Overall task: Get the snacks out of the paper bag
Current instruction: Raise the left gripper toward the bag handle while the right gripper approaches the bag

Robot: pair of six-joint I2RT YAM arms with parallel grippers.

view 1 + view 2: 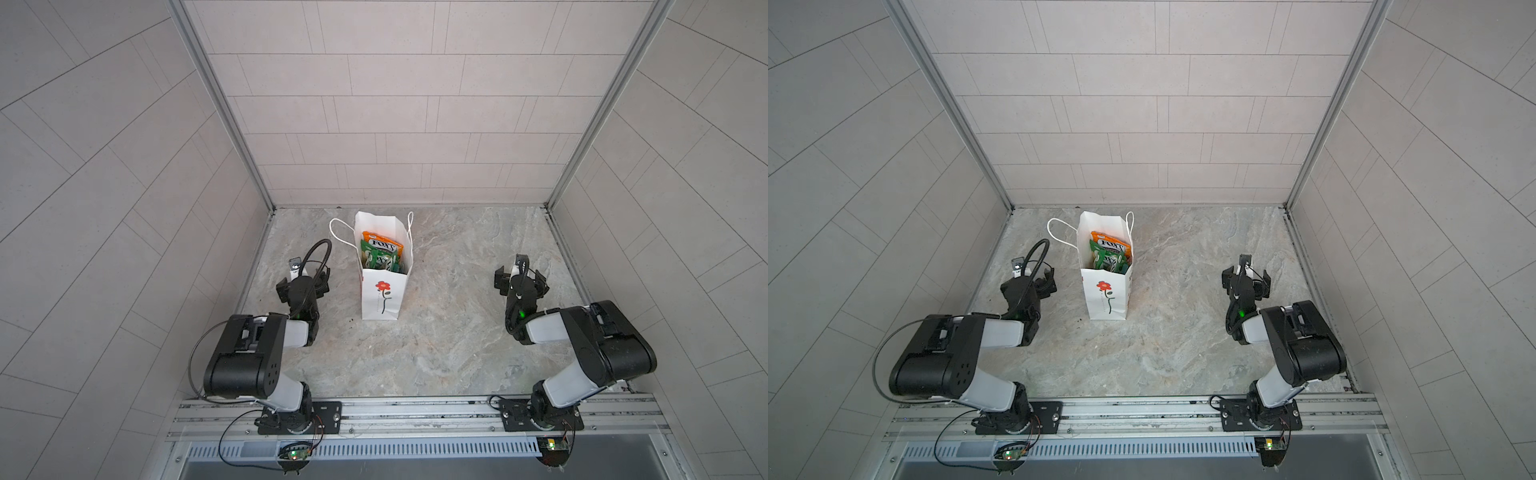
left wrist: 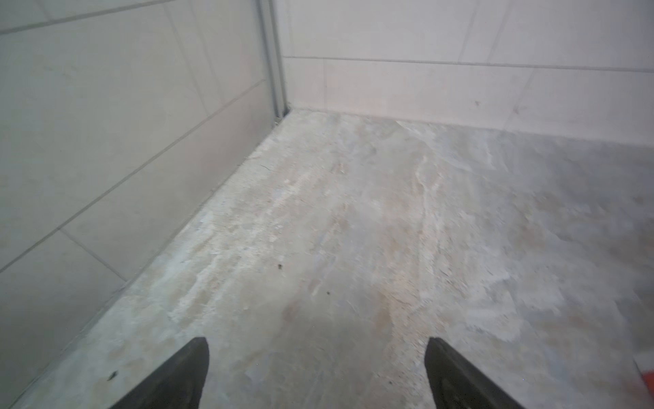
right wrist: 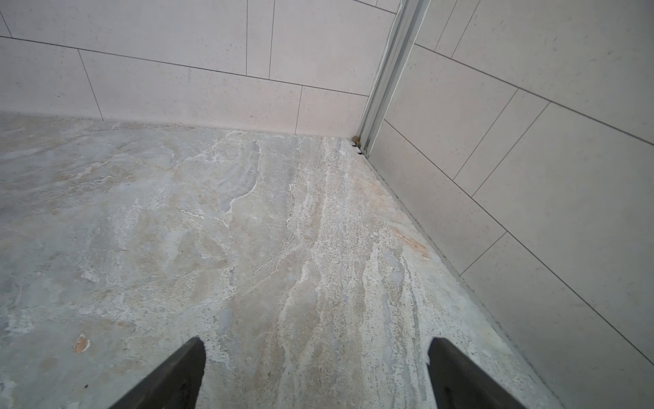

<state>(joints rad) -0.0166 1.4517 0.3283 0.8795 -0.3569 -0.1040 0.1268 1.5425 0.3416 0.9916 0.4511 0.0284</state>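
Standing upright, the paper bag [image 1: 382, 300] held the snacks [image 1: 380, 251], perhaps 4 showing; the left gripper [image 1: 302, 283], jaws wide and empty, sat left of it, nearer than the right gripper [image 1: 520, 277], equally wide.

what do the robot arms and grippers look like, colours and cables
The left arm and right arm have boxy black joint housings joined by pale grey links, on black base plates. The right wrist shows a green light. A black hose arcs over the left wrist; a thin black cable loops beside that arm. The left gripper and right gripper have dark, tapered fingers.
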